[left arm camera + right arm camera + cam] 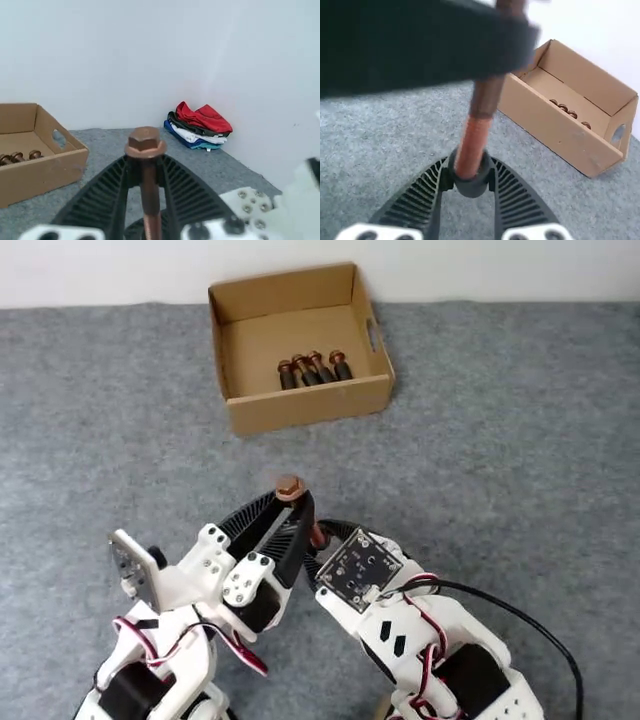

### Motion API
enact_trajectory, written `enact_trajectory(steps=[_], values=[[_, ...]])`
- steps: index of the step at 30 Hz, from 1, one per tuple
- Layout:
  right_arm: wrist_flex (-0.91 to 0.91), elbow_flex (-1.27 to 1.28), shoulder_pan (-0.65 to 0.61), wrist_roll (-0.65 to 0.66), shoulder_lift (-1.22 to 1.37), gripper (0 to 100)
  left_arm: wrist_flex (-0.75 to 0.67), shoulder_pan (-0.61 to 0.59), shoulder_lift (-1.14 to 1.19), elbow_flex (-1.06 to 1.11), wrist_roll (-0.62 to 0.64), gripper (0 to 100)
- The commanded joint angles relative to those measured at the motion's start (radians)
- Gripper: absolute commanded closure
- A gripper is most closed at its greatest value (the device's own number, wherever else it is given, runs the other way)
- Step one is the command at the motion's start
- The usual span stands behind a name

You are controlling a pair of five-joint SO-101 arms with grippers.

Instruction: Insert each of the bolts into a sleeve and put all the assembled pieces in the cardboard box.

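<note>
carpet (pixel 520 440), left fingers (pixel 110 192) clamp bolt (pixel 145 145), right sleeve (pixel 470 184)

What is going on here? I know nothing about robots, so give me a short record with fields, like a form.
left gripper: shut on the bolt, just under its head
right gripper: shut on the sleeve
bolt and sleeve: the threaded end enters the sleeve; how deep cannot be told
box: open, on the grey carpet, beyond both arms
in the box: four assembled pieces, side by side
</note>
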Motion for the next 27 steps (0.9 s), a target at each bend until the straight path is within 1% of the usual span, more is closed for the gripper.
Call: enact_trajectory(steps=[1, 6, 11, 15, 17, 22, 23, 26, 27], values=[[-0.03, -0.063, -0.001, 0.006, -0.008, 99.1, 0.008, -0.035, 0.006, 0.002, -0.005, 100], [-0.03, -0.063, 0.019, 0.005, -0.008, 99.1, 0.006, -0.106, 0.002, -0.013, -0.005, 100], [-0.03, -0.063, 0.016, 0.005, -0.008, 99.1, -0.023, -0.104, 0.008, -0.028, -0.005, 100], [-0.03, -0.063, 0.016, 0.006, -0.008, 99.1, -0.015, -0.103, 0.009, -0.024, -0.005, 100], [-0.03, -0.063, 0.016, 0.006, -0.008, 99.1, -0.012, -0.08, 0.009, -0.016, -0.005, 100], [-0.03, -0.063, 0.021, 0.009, -0.008, 99.1, 0.126, 0.08, 0.009, -0.016, -0.005, 100], [-0.03, -0.063, 0.021, 0.009, -0.008, 99.1, 0.152, 0.097, 0.009, -0.015, -0.005, 99], [-0.03, -0.063, 0.021, 0.009, -0.008, 99.1, 0.218, 0.098, 0.009, -0.015, -0.006, 99], [-0.03, -0.063, 0.021, 0.009, -0.008, 99.1, 0.242, 0.098, 0.009, -0.015, -0.006, 97]])
